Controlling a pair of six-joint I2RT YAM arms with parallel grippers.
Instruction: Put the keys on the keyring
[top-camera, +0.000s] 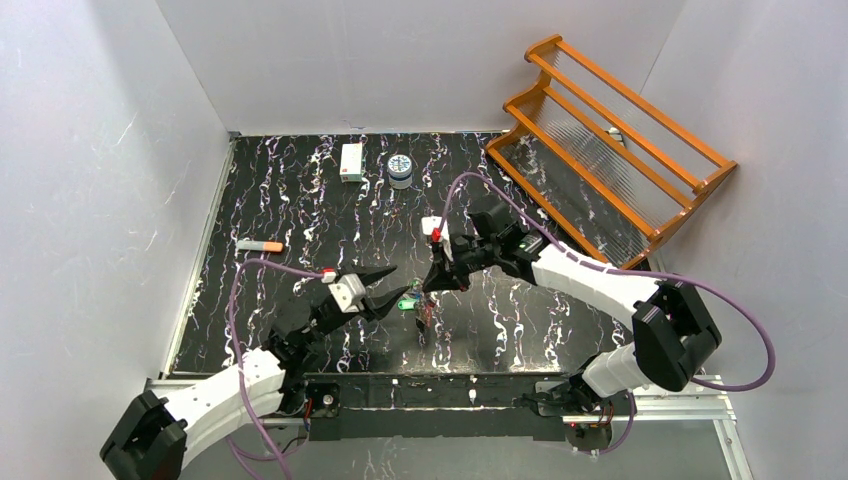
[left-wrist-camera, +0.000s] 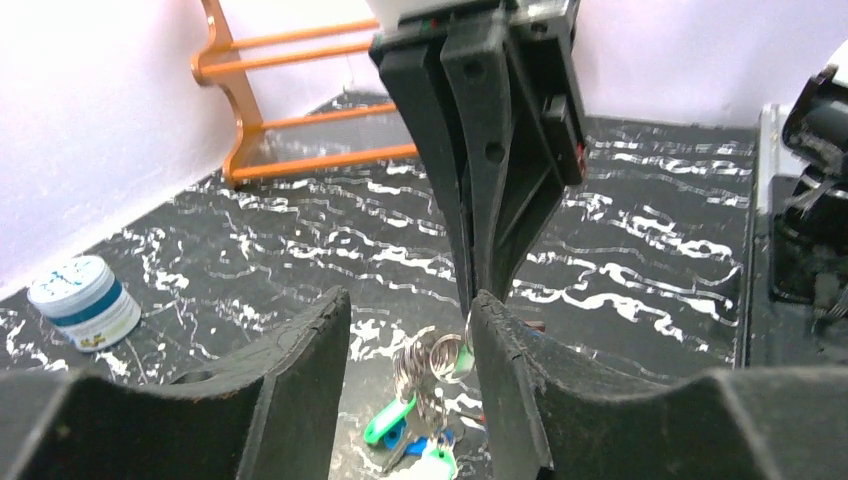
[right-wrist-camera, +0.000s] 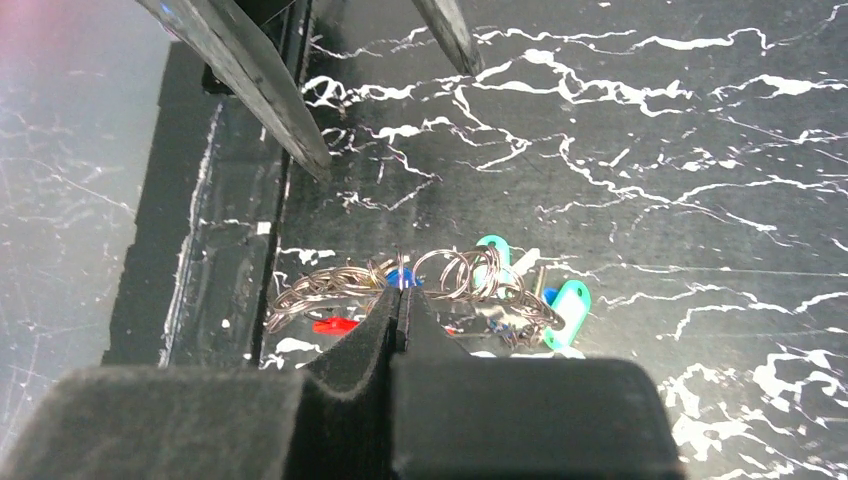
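Note:
My right gripper is shut on a thin silver ring of the keyring, holding it well above the table. A bunch of rings, green tags and keys with red and blue caps hangs under it. From above, the right gripper sits mid-table with the keys dangling below. My left gripper is open just to its left, with nothing between its fingers. In the left wrist view the left gripper frames the keyring, and the right gripper comes down from above.
An orange wooden rack stands at the back right. A blue-and-white tin and a small white box sit at the back. An orange-tipped marker lies at the left.

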